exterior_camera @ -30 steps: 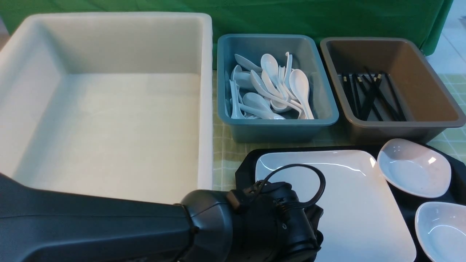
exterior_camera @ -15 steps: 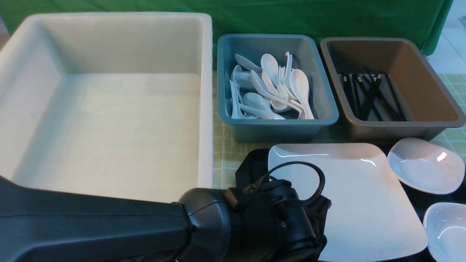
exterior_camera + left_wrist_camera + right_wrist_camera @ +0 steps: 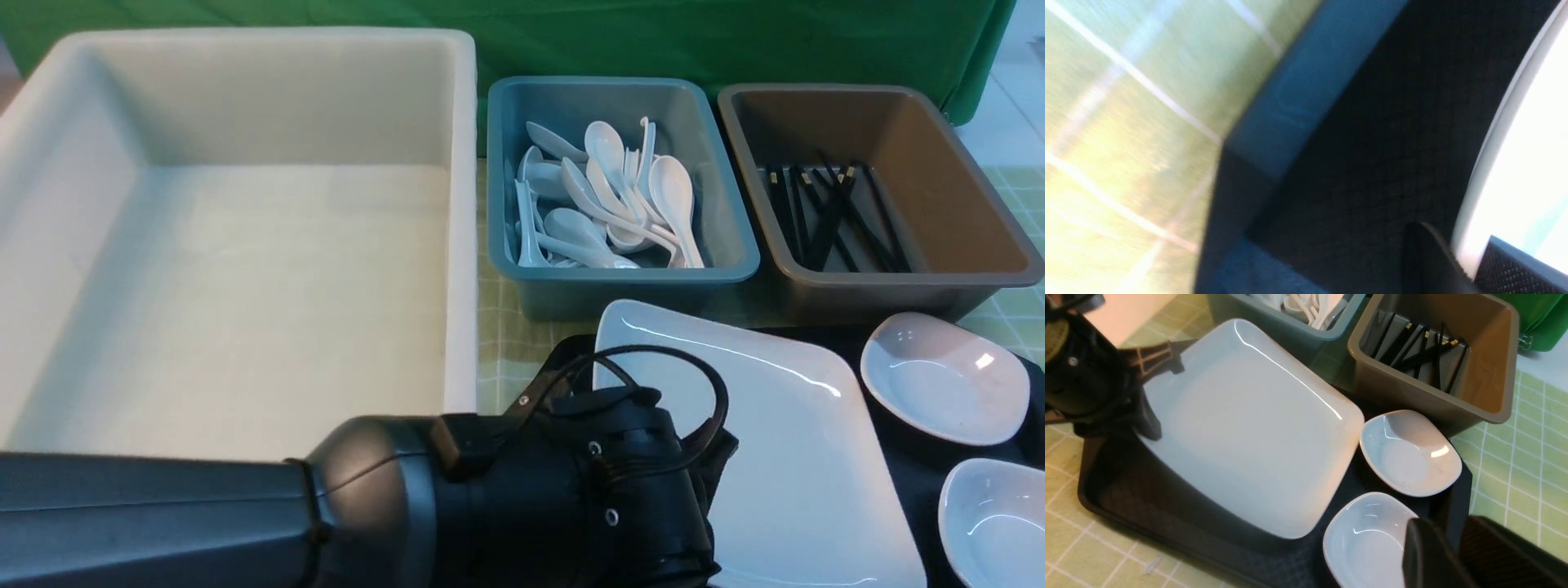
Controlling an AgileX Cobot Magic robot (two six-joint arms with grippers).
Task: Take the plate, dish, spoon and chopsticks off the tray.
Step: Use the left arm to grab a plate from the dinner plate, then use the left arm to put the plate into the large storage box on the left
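The large white plate (image 3: 775, 433) lies tilted over the black tray (image 3: 914, 474), its left edge raised. My left gripper (image 3: 718, 469) is shut on that left edge. In the left wrist view the plate's rim (image 3: 1478, 196) sits between the fingers of the left gripper (image 3: 1470, 261), above the tray (image 3: 1372, 143). Two small deep white dishes (image 3: 943, 380) (image 3: 992, 518) sit on the tray's right side. My right gripper (image 3: 1453, 555) is part open, held still high above the table. No spoon or chopsticks show on the tray.
A big white tub (image 3: 461, 204) stands at the left. Behind the tray, a blue-grey tub (image 3: 735, 245) holds several white spoons (image 3: 612, 196), and a grey-brown tub (image 3: 1012, 261) holds several black chopsticks (image 3: 833, 212). A green checked cloth (image 3: 1515, 457) covers the table.
My left arm has risen with the plate's left edge in its grip. The plate slid right, then tilted up and turned. The far dish was nudged to the right and settled back.
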